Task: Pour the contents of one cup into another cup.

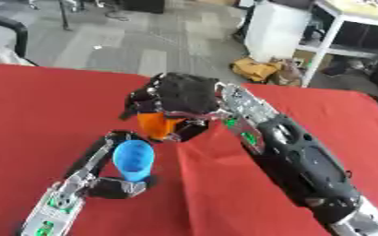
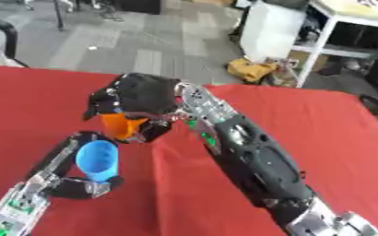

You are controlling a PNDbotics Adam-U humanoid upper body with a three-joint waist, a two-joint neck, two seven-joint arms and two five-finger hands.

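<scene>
— Left eye view first: why is your right robot hand (image 1: pixel 188 94) so high over the worktop (image 1: pixel 39 101)?

— Its fingers are curled around the orange cup (image 1: pixel 158 124), and you hold that cup lifted, just above and behind the blue cup (image 1: pixel 133 160). That looks like the placement you need for pouring: source above, receiver below.

— And your left robot hand (image 1: pixel 115 186)?

— It sits low, wrapped around the base of the blue cup, with the mouth facing up toward the orange one. You seem to be holding the receiver up off the red cloth.

— Has the pour begun?

— You can't tell from these views. The orange cup is mostly hidden under the black fingers; its tilt and contents don't show.

— What matters next, then?

— Probably keeping the orange rim over the blue opening as you rotate the wrist. The two cups are close but not touching, so a small sideways drift could send the contents onto the cloth.

— Anything beyond?

— Among other things, floor and a white cabinet (image 1: pixel 277 27) past the far edge.
</scene>
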